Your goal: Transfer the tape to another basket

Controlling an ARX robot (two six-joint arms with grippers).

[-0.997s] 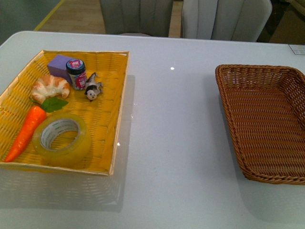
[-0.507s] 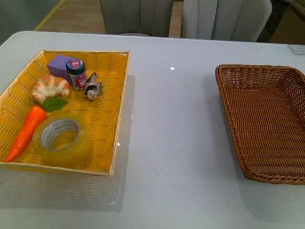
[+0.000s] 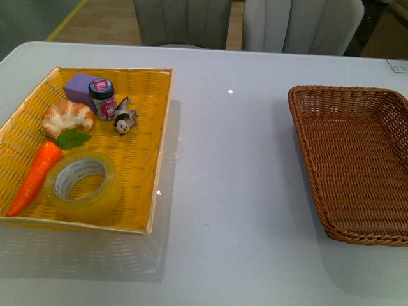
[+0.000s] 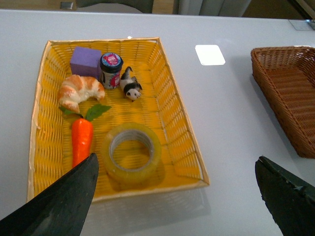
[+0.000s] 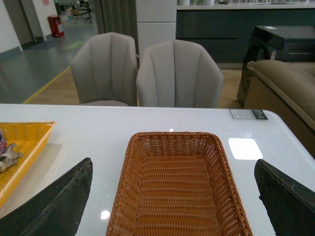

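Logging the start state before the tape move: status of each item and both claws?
tape: lying flat, hole up, in the yellow tray, not gripped
basket: upright on the table, empty
yellow tray: flat on the table, holding six items
jar: upright, lid on
carrot: lying flat beside the tape
croissant: lying flat
left claw: open, holding nothing
right claw: open, holding nothing
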